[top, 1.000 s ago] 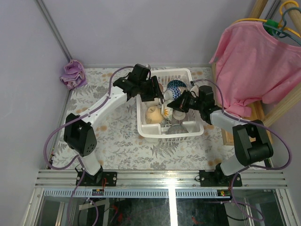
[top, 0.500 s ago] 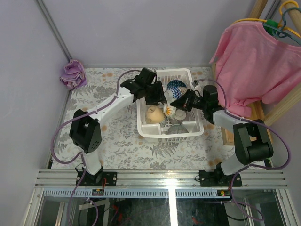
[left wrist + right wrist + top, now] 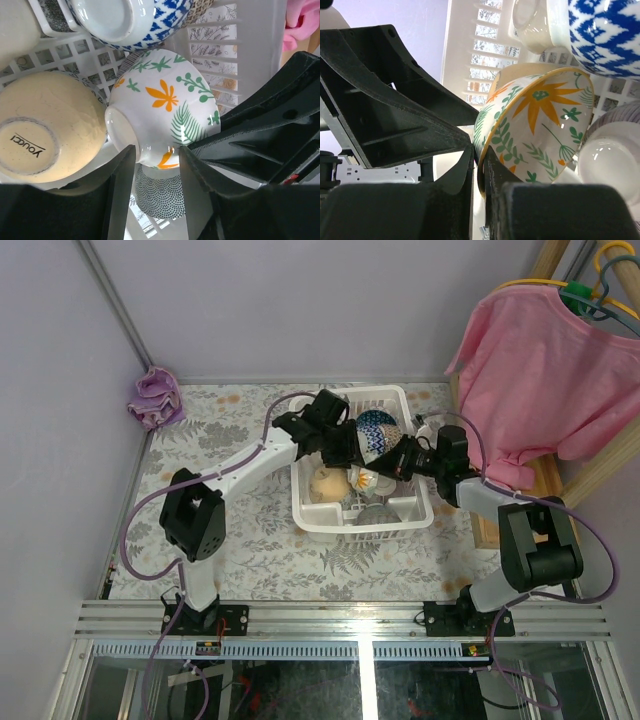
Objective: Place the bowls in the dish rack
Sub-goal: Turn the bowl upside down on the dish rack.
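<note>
Gripping leaf-print bowl by rim with right tool, narrow pinch, tilted inside dish rack beside tan bowl. Straddling foot end from opposite side with left tool, parted; contact unclear.

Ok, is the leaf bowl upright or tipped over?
Tipped on its side: the leaf bowl shows its foot sideways, rim pinched by the right hand.
</note>
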Robot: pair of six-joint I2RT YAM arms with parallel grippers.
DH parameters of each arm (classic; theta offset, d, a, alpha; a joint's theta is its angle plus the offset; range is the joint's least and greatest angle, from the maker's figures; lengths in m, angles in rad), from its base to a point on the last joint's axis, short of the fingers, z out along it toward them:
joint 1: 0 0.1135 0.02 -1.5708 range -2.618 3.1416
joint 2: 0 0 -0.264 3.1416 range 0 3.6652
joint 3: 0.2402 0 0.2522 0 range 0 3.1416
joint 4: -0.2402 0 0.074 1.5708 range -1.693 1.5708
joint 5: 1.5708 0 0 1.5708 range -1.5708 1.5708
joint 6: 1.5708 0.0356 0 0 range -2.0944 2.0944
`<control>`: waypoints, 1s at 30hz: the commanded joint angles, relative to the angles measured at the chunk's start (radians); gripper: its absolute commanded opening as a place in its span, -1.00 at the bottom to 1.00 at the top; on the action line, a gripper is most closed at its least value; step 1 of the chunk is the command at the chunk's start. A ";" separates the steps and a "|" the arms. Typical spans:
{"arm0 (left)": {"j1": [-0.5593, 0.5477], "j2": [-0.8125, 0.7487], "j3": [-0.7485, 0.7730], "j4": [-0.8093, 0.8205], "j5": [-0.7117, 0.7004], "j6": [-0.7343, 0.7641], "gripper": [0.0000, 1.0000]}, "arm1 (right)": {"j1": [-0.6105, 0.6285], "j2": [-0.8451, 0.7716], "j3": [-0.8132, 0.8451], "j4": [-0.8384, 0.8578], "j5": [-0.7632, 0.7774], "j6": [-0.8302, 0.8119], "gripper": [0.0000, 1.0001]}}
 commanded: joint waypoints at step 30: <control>-0.115 0.076 0.073 0.041 0.009 0.001 -0.26 | -0.144 -0.213 0.092 -0.650 0.333 -0.389 0.08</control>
